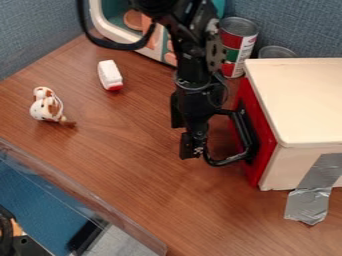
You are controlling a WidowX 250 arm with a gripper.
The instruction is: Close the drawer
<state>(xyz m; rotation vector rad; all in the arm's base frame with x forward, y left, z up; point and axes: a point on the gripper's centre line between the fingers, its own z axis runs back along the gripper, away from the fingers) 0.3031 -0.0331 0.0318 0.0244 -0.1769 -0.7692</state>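
My black gripper (192, 144) hangs low over the table, just left of the drawer front. The drawer's red front (264, 145) stands at the left side of a pale wooden box (300, 100) and lies close against it, with no clear gap between them. A black handle (230, 160) juts out leftward from the red front, and its outer end is right beside the gripper. Whether the two touch I cannot tell. The arm hides part of the table behind it.
Silver tape (309, 205) runs from the box down to the table (133, 165). A spotted toy (48, 106) and a small white-and-red object (109, 75) lie on the left. Behind the arm stand a red-and-green can (235, 45), another can (276, 52) and a white-and-teal toy (117, 30).
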